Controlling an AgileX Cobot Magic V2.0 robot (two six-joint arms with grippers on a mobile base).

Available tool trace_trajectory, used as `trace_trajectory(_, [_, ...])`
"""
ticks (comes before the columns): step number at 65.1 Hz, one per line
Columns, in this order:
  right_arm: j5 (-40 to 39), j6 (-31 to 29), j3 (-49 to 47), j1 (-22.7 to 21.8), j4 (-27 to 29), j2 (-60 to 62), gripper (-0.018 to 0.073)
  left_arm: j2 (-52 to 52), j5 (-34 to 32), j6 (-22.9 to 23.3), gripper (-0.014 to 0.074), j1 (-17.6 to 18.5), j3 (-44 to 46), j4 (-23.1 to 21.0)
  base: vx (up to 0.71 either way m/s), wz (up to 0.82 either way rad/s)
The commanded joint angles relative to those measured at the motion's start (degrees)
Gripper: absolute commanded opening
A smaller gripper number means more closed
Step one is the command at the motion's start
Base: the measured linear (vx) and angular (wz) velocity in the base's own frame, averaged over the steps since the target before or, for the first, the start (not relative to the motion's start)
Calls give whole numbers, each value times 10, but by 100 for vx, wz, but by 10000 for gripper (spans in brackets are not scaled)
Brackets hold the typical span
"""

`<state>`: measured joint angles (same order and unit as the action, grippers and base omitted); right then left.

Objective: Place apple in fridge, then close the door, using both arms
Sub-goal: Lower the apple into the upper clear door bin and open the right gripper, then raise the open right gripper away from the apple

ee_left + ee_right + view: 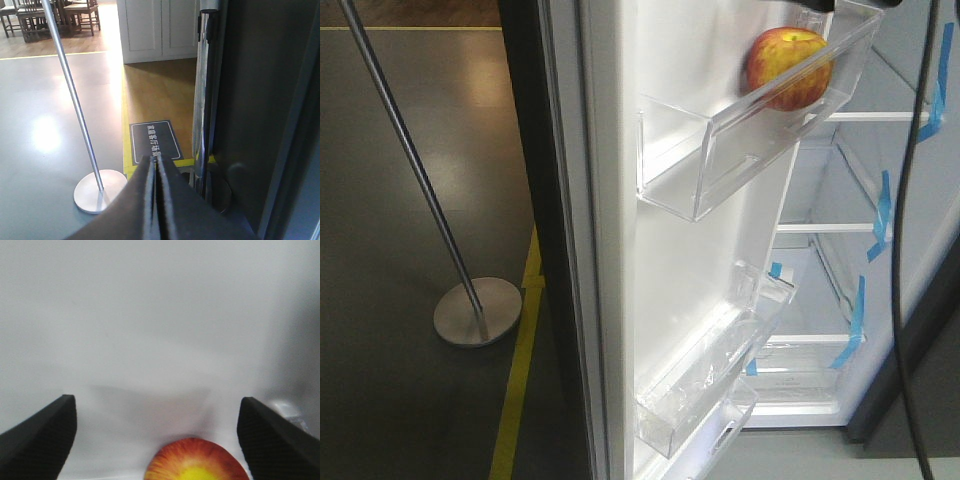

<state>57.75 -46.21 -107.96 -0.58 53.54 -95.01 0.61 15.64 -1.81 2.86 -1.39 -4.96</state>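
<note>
The apple (788,68) sits in the upper clear bin (720,170) on the inner lining of the door (680,270). The step in hand looks like withdrawal: the right gripper (156,401) should back straight away from the door without brushing fruit or bin wall. Its jaws stand wide and empty, 1 on each side above the apple, apart from it. The left gripper (154,159) is pressed closed on nothing, outside the door near its chrome handle (205,100).
</note>
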Motion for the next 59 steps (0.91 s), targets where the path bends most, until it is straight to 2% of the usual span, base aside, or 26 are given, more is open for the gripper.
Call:
trace_trajectory(1, [-25, 1, -16, -1, 32, 60, 516, 9, -40, 0, -7, -1, 10, -6, 0, 0])
trace_trajectory(7, [-21, 7, -16, -1, 28, 95, 379, 9, -40, 0, -7, -1, 10, -6, 0, 0])
trace_trajectory(19, [10, 7, -15, -1, 13, 167, -13, 9, -40, -4, -7, -1, 10, -6, 0, 0])
trace_trajectory(28, [42, 18, -13, -1, -21, 221, -5, 9, -40, -4, -7, -1, 10, -6, 0, 0])
trace_trajectory(38, [82, 83, -8, -1, -121, 276, -4, 9, -40, -4, -7, -1, 10, -6, 0, 0])
trace_trajectory(41, [80, 88, 10, -1, -136, 299, -4, 9, -40, -4, -7, -1, 10, -6, 0, 0])
trace_trajectory(50, [25, 77, 131, -1, -154, 378, -4, 9, -40, -4, -7, -1, 10, -6, 0, 0])
trace_trajectory(59, [-51, 72, 313, -1, -147, 479, -4, 9, -45, -4, -7, -1, 10, -6, 0, 0])
